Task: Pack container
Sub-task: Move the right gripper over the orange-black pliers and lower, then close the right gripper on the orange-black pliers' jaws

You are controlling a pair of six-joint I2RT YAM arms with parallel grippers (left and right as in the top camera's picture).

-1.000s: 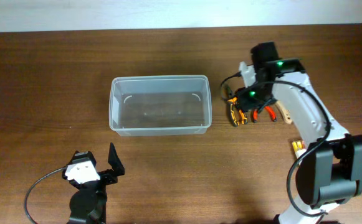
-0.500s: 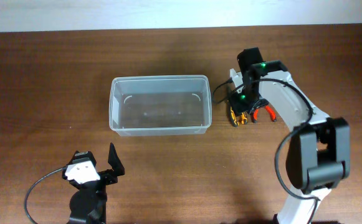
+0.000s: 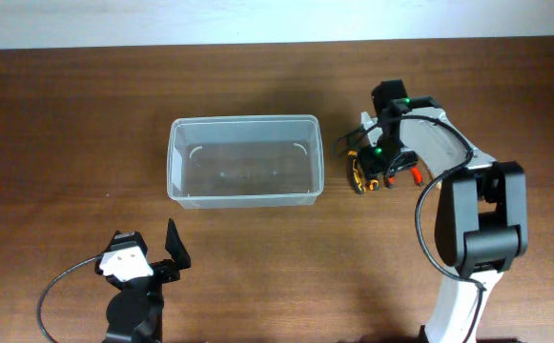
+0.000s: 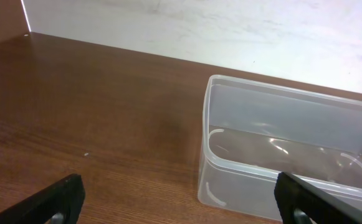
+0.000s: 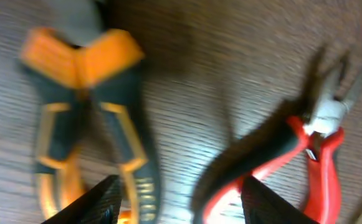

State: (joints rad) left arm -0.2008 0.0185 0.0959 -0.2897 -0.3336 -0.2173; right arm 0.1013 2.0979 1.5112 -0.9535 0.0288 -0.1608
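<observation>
The right gripper point(image 5: 185, 196) is held with its jaws moderately spread and nothing clamped between them, low over two hand tools that lie on the brown wood-grain tabletop point(image 3: 67, 114). Just under its left finger the pliers with orange and black moulded handles point(image 5: 87, 112) are seen, and beside the other finger the smaller pliers with red and black handles point(image 5: 305, 149); bare wood is what shows in the middle of the gap. The large rectangular clear plastic container point(image 3: 248, 195) is placed at the centre of the tabletop, just to the left of the tools, and nothing is seen inside it. The left gripper point(image 4: 179, 202) is parked well apart near the front edge, its jaws wide and empty, facing the container. From here a poor grasp is judged the main risk: since the tools lie close together, one handle of each could be caught, or a single handle pinched so that the pliers swing open and slip on the way over the rim. The wrist view is heavily blurred, so contact with either tool cannot be told. The orange handles are cut off at the lower edge, and in the overhead view both tools are largely covered by the arm.
</observation>
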